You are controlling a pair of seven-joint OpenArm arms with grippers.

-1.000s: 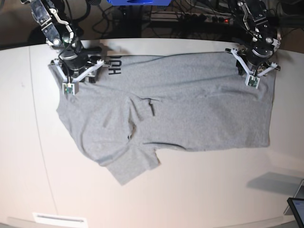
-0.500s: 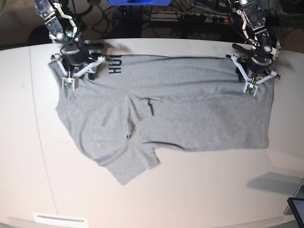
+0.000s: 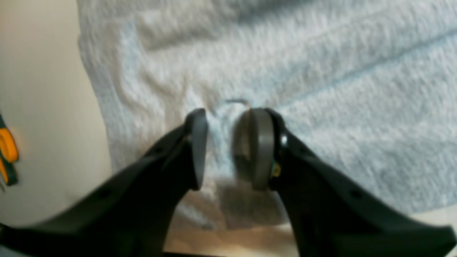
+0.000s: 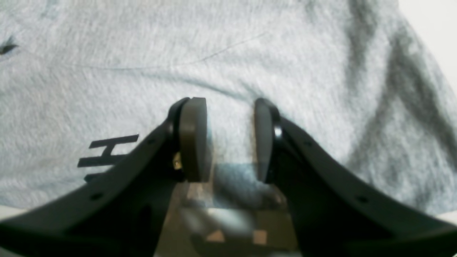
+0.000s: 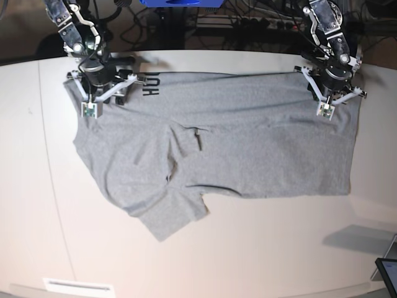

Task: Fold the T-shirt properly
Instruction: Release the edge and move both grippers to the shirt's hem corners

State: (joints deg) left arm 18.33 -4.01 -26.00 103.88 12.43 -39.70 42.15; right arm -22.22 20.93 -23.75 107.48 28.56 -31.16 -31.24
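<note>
The light grey T-shirt lies spread on the white table, with one sleeve pointing toward the front. Black lettering shows at its back left edge. My left gripper is at the shirt's back right corner. In the left wrist view the left gripper has its jaws narrowed onto a small ridge of the shirt near its edge. My right gripper is at the back left. In the right wrist view the right gripper is open over the cloth, beside the lettering.
Cables and a power strip run behind the table's back edge. A dark tablet corner sits at the front right. An orange and black object lies on the table left of the shirt's edge in the left wrist view.
The left gripper has shifted slightly toward the back edge of the shirt. The shirt's back right corner has been drawn a little backward. The rest of the shirt lies as before.
</note>
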